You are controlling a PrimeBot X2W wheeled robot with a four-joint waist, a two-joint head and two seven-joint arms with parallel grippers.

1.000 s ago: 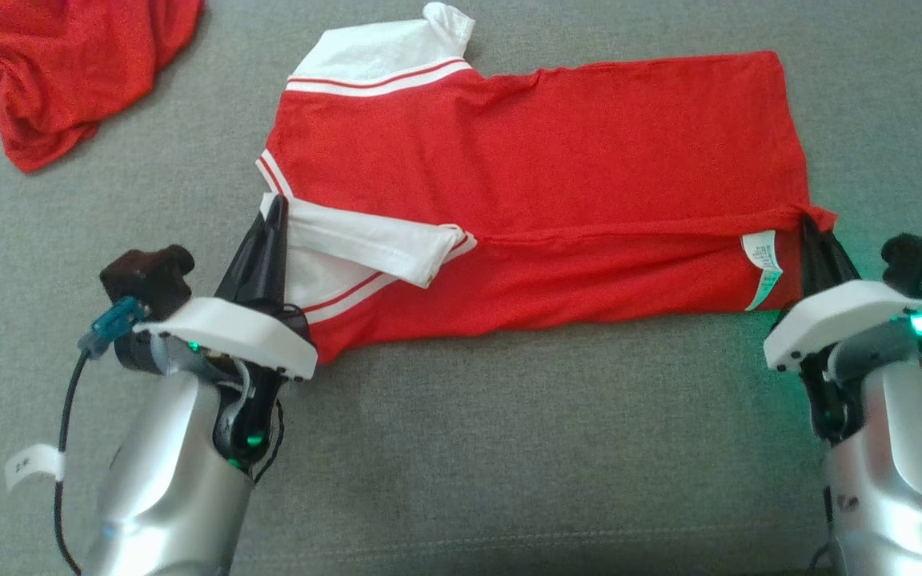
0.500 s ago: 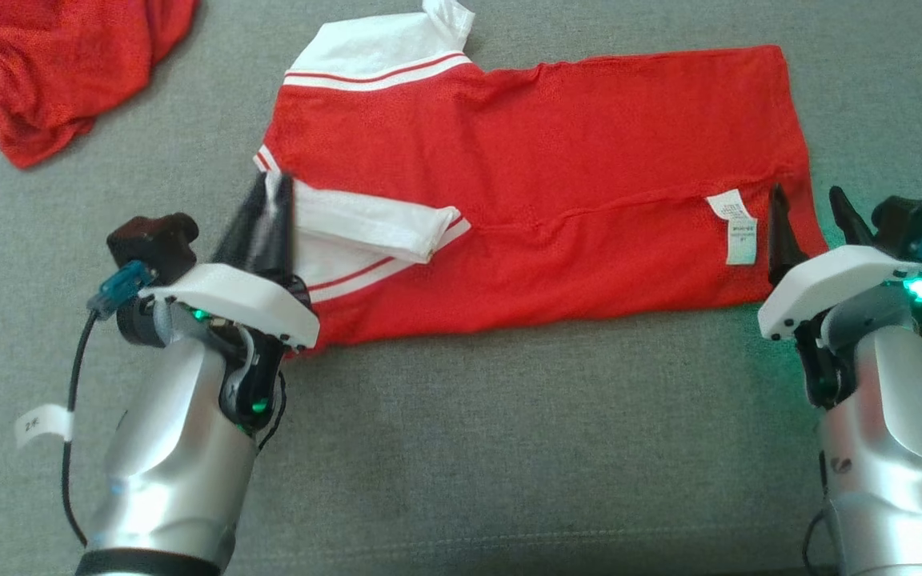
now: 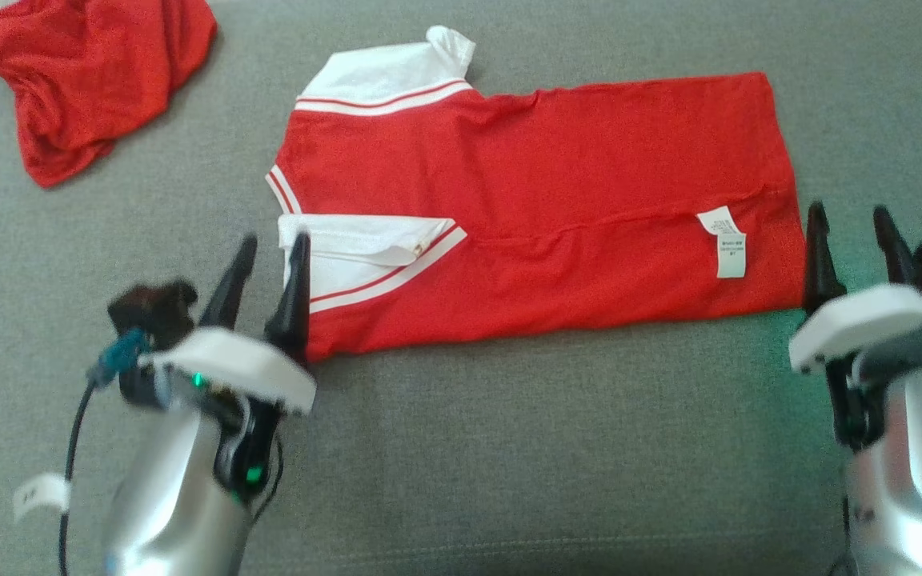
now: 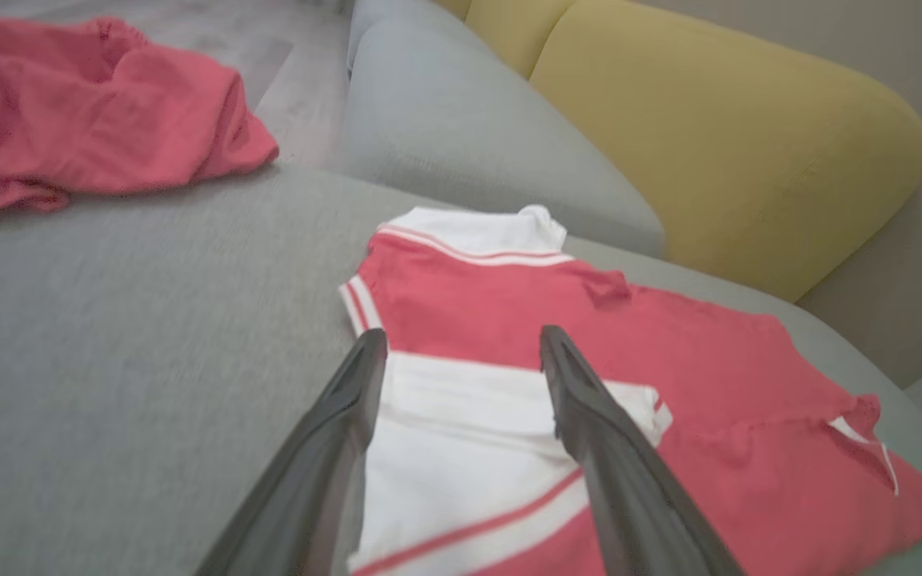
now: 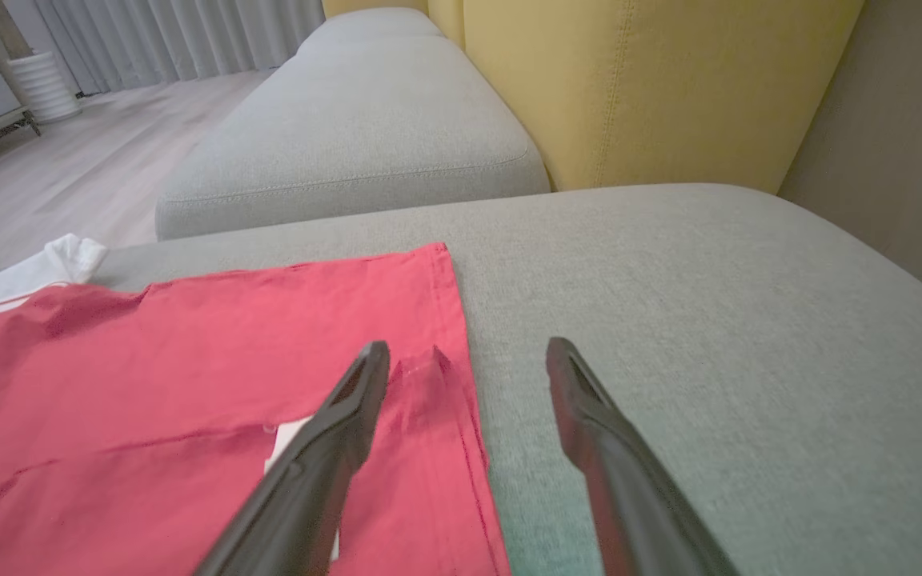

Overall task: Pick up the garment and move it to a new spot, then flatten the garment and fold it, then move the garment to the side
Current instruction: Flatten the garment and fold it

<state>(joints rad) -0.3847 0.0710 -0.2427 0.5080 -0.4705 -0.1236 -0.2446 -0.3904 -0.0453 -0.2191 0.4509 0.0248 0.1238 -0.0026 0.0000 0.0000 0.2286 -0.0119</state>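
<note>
Left pincer (image 3: 275, 238) and right pincer (image 3: 848, 208) gape wide, empty — each at the garment (image 3: 549, 184) edge, perhaps touching.

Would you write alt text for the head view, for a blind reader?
A red and white shirt, partly folded, lies on a grey fabric cushion, with open left gripper and open right gripper at its ends. A crumpled red cloth lies upper left.
</note>
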